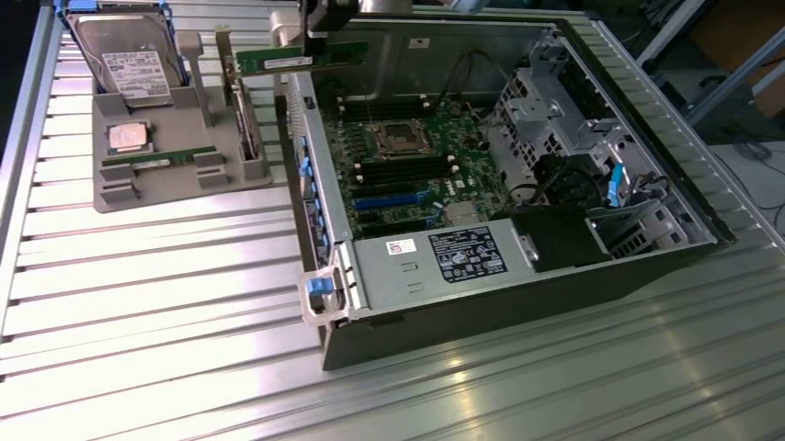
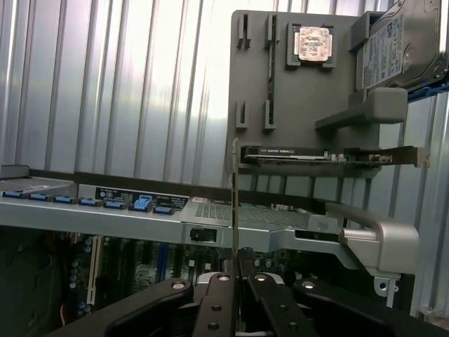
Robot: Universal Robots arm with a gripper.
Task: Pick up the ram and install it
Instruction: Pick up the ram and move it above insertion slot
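The ram is a narrow green stick held level in the air over the back left rim of the open computer case. My gripper is shut on its upper edge. In the wrist view the ram shows edge-on as a thin strip rising from between my black fingers, with the gripper above the case's wall. A second, similar green stick lies in the grey parts holder. The motherboard lies inside the case with its black memory slots uncovered.
The holder also carries a hard drive, a square silver processor chip and an upright expansion card. Cables and a drive cage fill the case's right side. A power supply sits at its near end.
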